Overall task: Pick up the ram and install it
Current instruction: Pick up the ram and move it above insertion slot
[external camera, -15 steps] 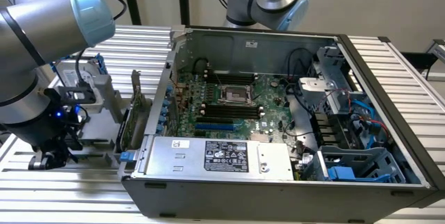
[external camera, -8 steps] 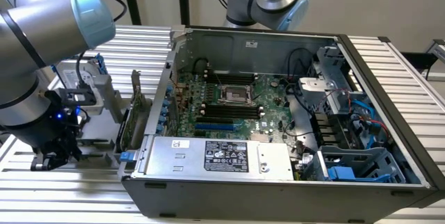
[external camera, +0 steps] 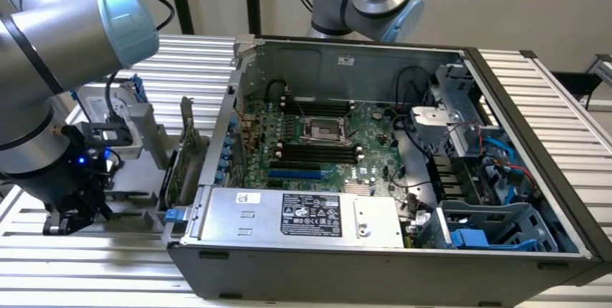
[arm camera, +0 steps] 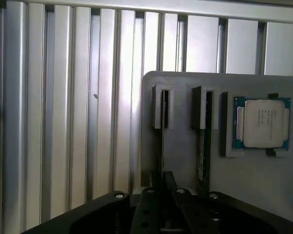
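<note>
The ram (arm camera: 201, 156) stands on edge in a slot of the grey holder (arm camera: 263, 180). It is seen edge-on as one thin dark-green strip. Its long axis runs parallel to the tabletop (arm camera: 63, 122) ridges, with one end at the slot's raised bracket and the other end toward the gripper (arm camera: 161, 179).

The jaws are drawn almost together, with only a slim gap and the end of the left ram between them. They sit at the near end of the left slot.

There are two rams, one in each of two slots side by side in the holder, and one square silver processor (arm camera: 261, 123) in a recess on the right ram's far side from the jaws.

In the exterior view the gripper (external camera: 74, 220) hangs low over the tabletop at that view's left. It is well apart from the one open case (external camera: 383, 265). One upright card (external camera: 183, 168) with a blue tab stands between gripper and case. The motherboard (external camera: 316, 136) lies inside the case.
</note>
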`<state>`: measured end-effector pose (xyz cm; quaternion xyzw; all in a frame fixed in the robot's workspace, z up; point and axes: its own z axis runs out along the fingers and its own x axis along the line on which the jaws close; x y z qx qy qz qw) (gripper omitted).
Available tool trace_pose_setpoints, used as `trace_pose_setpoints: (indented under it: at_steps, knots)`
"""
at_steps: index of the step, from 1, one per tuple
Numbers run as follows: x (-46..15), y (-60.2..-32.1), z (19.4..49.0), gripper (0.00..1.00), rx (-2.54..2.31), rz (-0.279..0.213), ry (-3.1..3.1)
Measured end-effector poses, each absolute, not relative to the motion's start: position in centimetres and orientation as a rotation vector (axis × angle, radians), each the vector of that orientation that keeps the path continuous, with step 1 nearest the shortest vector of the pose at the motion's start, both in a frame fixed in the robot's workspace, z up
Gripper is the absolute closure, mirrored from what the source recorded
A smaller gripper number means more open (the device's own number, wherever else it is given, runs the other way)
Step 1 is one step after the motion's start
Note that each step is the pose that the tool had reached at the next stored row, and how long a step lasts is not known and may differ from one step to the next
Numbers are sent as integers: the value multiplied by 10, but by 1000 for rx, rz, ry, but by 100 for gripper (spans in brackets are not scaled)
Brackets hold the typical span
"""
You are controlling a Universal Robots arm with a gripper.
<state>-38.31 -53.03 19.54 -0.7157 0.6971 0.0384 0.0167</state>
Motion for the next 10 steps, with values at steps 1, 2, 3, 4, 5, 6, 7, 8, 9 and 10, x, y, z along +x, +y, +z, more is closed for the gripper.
trace_pose_setpoints:
  at_steps: [1,2,3,4,5,6,7,8,9,10]
  knots:
    - [-383,-530,195,86,-2225,119,2167]
    - [-383,-530,195,86,-2224,119,2168]
    - [-383,-530,195,86,-2224,119,2168]
    - [-383,-530,195,86,-2224,119,2168]
    - [-383,-530,195,86,-2224,119,2169]
    - [-383,-530,195,86,-2224,118,2169]
    - [-383,-530,195,86,-2224,118,2169]
    - [-383,-530,195,86,-2224,118,2169]
    - [-383,-530,195,86,-2224,118,2169]
    - [-383,-530,195,86,-2224,118,2169]
